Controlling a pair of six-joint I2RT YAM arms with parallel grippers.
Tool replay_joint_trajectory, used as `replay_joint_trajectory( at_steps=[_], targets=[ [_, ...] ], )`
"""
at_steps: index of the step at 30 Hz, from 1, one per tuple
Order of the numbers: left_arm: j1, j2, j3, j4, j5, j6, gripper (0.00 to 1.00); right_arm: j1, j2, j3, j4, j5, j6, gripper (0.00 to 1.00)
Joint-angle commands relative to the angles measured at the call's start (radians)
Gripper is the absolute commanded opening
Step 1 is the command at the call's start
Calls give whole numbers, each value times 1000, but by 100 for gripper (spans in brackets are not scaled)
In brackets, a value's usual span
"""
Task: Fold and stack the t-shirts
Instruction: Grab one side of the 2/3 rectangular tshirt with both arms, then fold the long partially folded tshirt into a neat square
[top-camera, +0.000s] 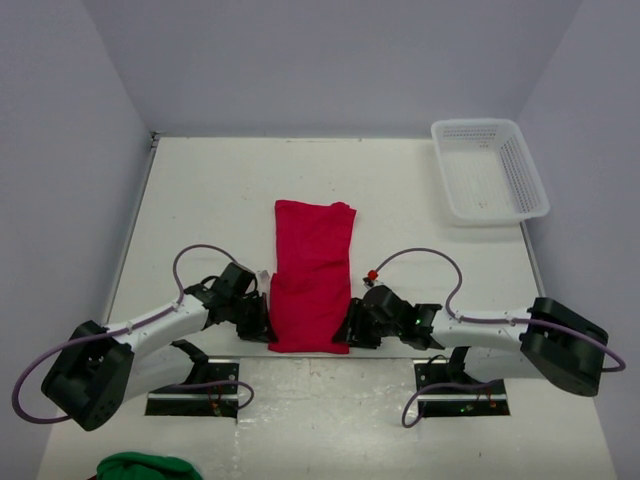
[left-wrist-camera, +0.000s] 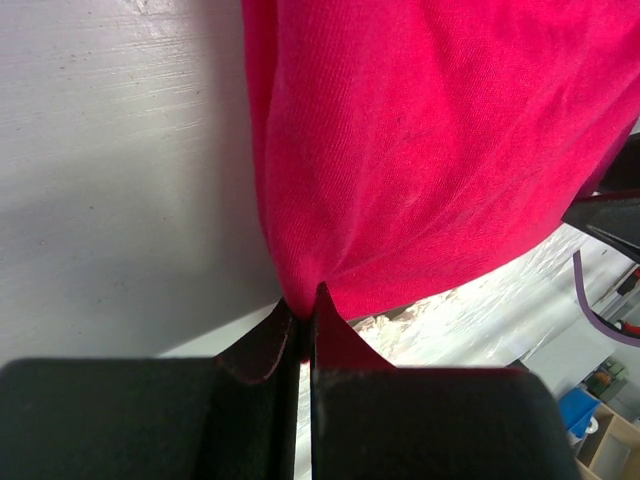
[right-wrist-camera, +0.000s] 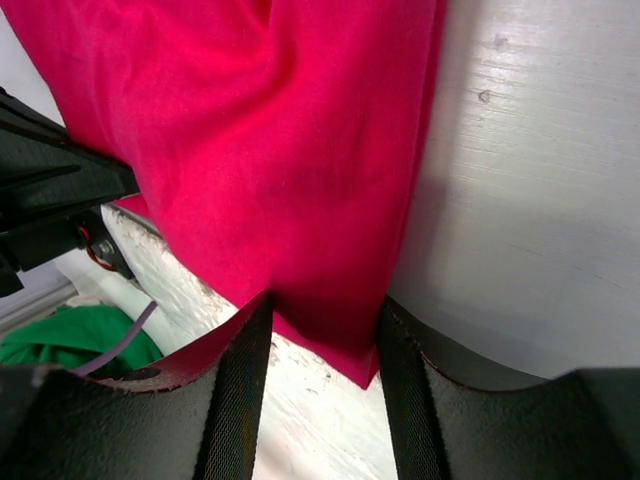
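Note:
A red t-shirt (top-camera: 312, 270) lies on the white table, folded into a long narrow strip running away from me. My left gripper (top-camera: 262, 320) is at its near left corner, shut on the red cloth (left-wrist-camera: 420, 150), which is pinched between the two fingers. My right gripper (top-camera: 350, 328) is at the near right corner, open, with the corner of the cloth (right-wrist-camera: 300, 180) lying between its spread fingers.
A white mesh basket (top-camera: 490, 170) stands at the far right. A green cloth (top-camera: 140, 466) lies at the near edge, left of centre; it also shows in the right wrist view (right-wrist-camera: 60, 340). Walls close the table on three sides.

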Motion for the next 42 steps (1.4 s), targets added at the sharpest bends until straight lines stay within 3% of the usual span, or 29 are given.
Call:
replay_joint_trajectory(
  at_steps=[1,4,9,14,27,42],
  targets=[
    [-1,-14,12,-28,-20,24,0,4,50,-50,-159,66,-27,47],
    [-1,-18,12,-29,-22,24,0,6,43,-53,-163,68,-25,41],
    [-1,-17,10,-26,-19,24,0,4,41,-52,-181,68,-14,11],
    [-1,-29,9,-29,-14,24,0,4,29,-47,-204,81,-10,0],
    [-1,-188,85,-153,-3,8,0,4,-152,49,-394,94,-106,0],
    [-1,-172,90,-140,23,15,0,6,-120,125,-449,95,-134,0]
  ],
)
